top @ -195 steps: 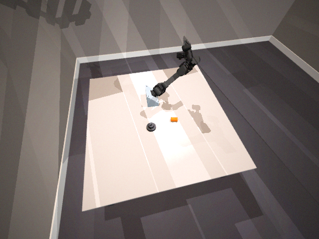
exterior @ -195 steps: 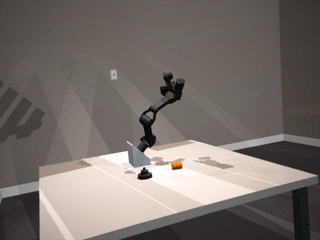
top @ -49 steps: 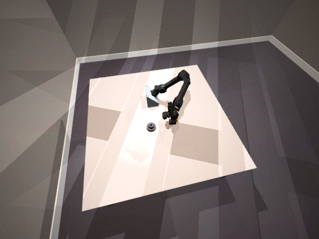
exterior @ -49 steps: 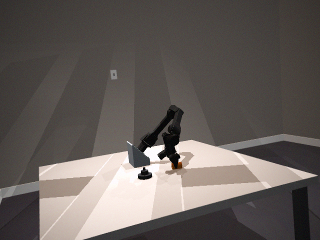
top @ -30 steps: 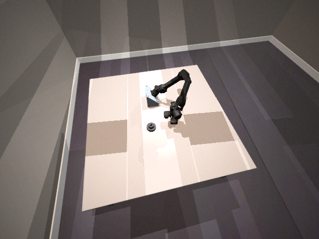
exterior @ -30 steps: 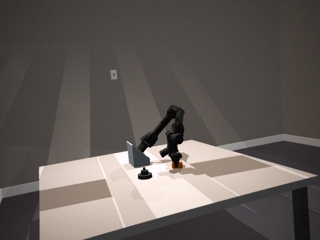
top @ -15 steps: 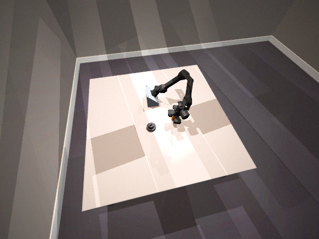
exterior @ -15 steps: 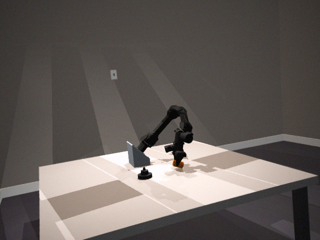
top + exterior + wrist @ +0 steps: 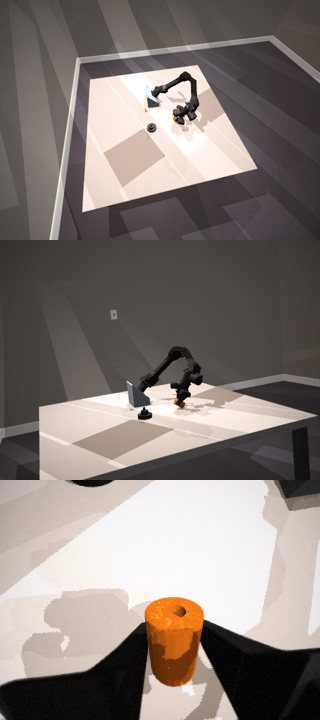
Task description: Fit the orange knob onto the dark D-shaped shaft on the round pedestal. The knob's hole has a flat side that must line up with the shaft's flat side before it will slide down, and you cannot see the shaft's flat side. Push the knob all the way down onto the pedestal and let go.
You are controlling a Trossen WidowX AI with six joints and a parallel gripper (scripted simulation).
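The orange knob is a short cylinder with a hole in the end that faces the wrist camera's upper side. My gripper is shut on it, one finger on each side. In the exterior view the knob is tilted, its holed end toward the pedestal side, low over the table; whether its lower edge touches is unclear. The dark round pedestal stands to the left of the knob in the top and exterior views, its thin shaft upright and bare. The hole's flat side is not clear.
The blue-grey wedge-shaped mount stands at the arm's base, behind the pedestal; a dark corner of it shows at the wrist view's top right. The pale table carries patchy shadows and bright light.
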